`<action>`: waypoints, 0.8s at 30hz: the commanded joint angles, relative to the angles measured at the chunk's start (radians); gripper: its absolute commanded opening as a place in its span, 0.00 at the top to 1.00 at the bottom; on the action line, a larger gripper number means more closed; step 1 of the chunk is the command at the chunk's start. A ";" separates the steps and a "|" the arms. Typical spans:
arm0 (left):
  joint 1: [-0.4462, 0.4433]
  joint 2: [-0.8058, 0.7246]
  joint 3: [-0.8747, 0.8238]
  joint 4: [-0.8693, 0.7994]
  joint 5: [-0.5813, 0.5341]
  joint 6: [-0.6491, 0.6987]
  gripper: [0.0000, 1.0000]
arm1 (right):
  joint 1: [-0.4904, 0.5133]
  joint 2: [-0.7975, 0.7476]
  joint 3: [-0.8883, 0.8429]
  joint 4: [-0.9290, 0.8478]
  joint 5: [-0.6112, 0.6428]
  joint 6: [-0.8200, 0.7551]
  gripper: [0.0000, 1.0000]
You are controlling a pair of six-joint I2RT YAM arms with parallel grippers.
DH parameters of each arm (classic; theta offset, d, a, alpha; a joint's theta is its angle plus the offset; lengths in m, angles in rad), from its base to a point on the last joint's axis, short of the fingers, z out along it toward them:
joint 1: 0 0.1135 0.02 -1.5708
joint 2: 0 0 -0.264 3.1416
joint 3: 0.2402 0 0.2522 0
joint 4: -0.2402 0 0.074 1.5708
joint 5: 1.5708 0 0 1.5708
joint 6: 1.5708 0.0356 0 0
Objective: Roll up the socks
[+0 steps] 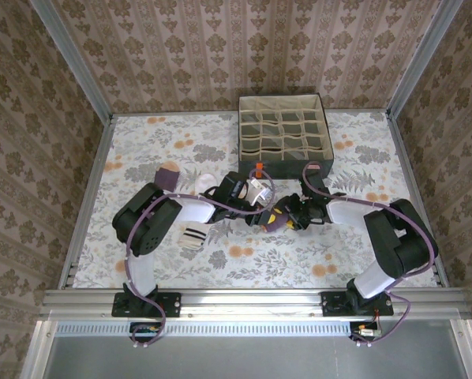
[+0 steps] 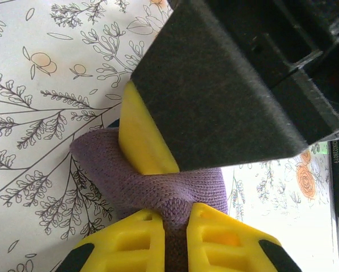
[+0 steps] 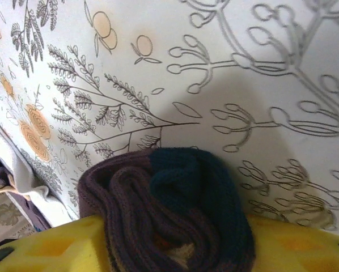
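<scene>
A purple sock (image 1: 279, 220) with a teal heel lies at the table's middle, rolled into a bundle, with both grippers meeting on it. My left gripper (image 2: 175, 216) is shut, pinching a fold of the purple knit (image 2: 158, 181) between its yellow fingertips. The rolled end (image 3: 169, 198), purple with teal, lies in the gap between the yellow fingers of my right gripper (image 3: 178, 246), which are still closing on it. One right finger (image 2: 141, 136) lies across the sock. A white sock with a dark-striped cuff (image 1: 192, 235) lies under the left arm. Another purple sock with a tan heel (image 1: 169, 175) lies further back on the left.
A grey fabric box (image 1: 286, 134) with beige grid cells stands at the back, just behind the grippers. The floral tablecloth (image 1: 244, 260) is bare in front of the arms. Patterned walls close in the sides and back.
</scene>
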 commanded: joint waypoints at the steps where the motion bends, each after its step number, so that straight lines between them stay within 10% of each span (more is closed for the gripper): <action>1: -0.042 0.051 -0.020 -0.081 0.036 0.011 1.00 | 0.072 0.150 0.000 0.274 -0.005 -0.005 0.53; 11: -0.042 -0.014 -0.051 -0.083 0.020 0.100 0.94 | 0.071 0.115 -0.025 0.353 -0.022 -0.140 0.82; 17: -0.023 -0.137 -0.083 -0.116 -0.032 0.229 0.59 | 0.063 -0.009 -0.009 0.271 0.036 -0.317 0.89; 19: -0.010 -0.180 -0.098 -0.103 -0.046 0.248 0.01 | 0.063 -0.059 0.000 0.237 0.068 -0.377 0.90; 24: 0.033 -0.284 -0.112 -0.093 -0.100 0.277 0.00 | 0.053 -0.171 0.036 0.164 0.138 -0.538 0.92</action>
